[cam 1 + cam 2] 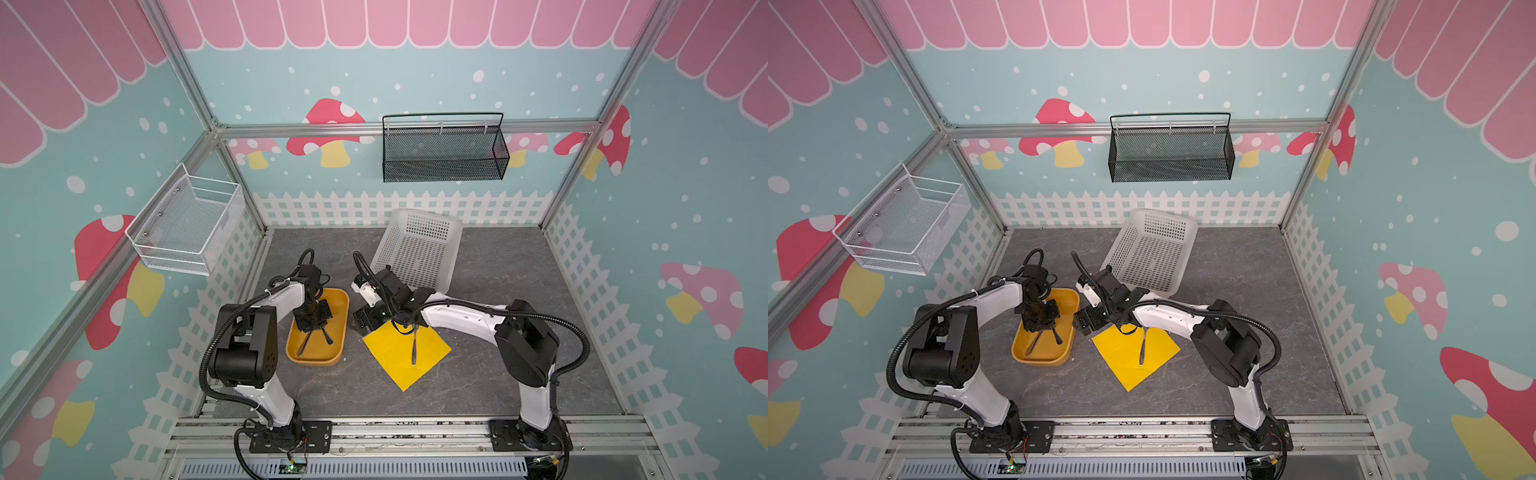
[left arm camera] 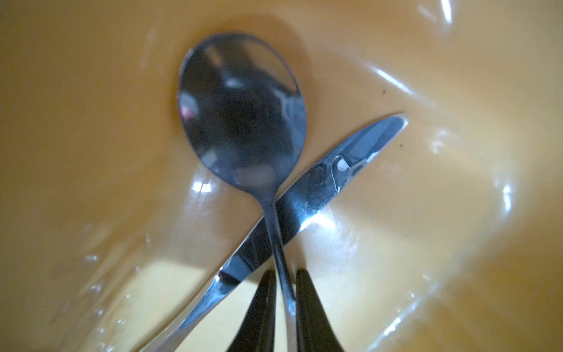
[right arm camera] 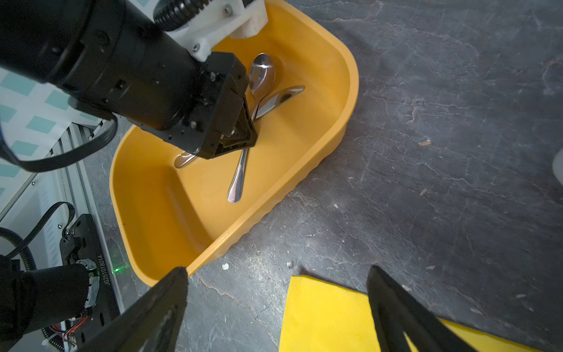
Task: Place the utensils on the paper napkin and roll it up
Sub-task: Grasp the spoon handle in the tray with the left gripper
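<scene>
The utensils are split between two places. The spoon (image 2: 240, 115) and the knife (image 2: 307, 195) lie crossed in the orange-yellow tray (image 1: 316, 360). A third utensil (image 1: 414, 345) lies on the paper napkin (image 1: 399, 365), which sits cornerwise on the bench (image 1: 498, 270) just right of the tray.

Only the top views show that third piece, and there it is dark and too small for me to read its head. Neither wrist view catches it, though the right one catches a bit of the white basket (image 1: 419, 253) at the far side.

My left wrist view gives what the top views cannot. The spoon's handle lies over the knife, and my left jaws stand narrowed about that handle, one of the fingers (image 2: 259, 314) on each side. Whether they press it I cannot tell. The spoon lies low in the tray.

My right wrist view adds the spoon's handle end and the knife's, reaching out past my left jaws on opposite sides.

My right jaws are spread wide and hold nothing. They hang above the bench between the tray and the napkin's far-left corner, with one of the right fingers (image 3: 158, 307) over the tray's rim and the other over the napkin's edge.
</scene>
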`<state>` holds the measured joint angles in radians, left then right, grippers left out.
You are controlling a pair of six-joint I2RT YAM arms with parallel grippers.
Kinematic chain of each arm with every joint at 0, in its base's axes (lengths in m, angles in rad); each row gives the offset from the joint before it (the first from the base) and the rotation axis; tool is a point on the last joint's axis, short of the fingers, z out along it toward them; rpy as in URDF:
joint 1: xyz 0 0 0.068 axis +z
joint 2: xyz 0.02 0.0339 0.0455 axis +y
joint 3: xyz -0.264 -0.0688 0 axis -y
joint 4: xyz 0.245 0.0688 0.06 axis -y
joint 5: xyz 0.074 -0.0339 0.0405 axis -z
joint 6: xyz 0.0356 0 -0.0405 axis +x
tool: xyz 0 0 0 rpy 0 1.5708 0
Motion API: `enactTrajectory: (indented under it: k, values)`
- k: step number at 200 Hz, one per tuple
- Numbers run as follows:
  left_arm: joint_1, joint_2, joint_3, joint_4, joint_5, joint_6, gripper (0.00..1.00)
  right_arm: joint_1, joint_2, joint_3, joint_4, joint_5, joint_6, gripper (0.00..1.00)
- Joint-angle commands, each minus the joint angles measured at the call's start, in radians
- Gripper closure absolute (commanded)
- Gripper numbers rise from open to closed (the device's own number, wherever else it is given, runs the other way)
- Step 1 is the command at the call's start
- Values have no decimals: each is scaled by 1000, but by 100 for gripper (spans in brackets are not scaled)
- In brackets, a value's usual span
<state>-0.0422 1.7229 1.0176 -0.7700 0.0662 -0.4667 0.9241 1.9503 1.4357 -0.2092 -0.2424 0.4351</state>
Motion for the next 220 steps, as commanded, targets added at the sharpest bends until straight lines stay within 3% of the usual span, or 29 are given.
enactTrajectory:
  k: [1,51,105,220]
  values:
    - [4,50,-10,-26,-55,2,80,6,-11,11,-13,8,-6,6]
    - [4,75,1,-30,-62,3,79,7,-18,5,-14,8,-9,6]
    - [4,67,2,-30,1,11,96,6,-96,-39,19,62,-12,7]
    - [-30,-278,0,-155,105,16,96,-14,-318,-253,166,232,65,6]
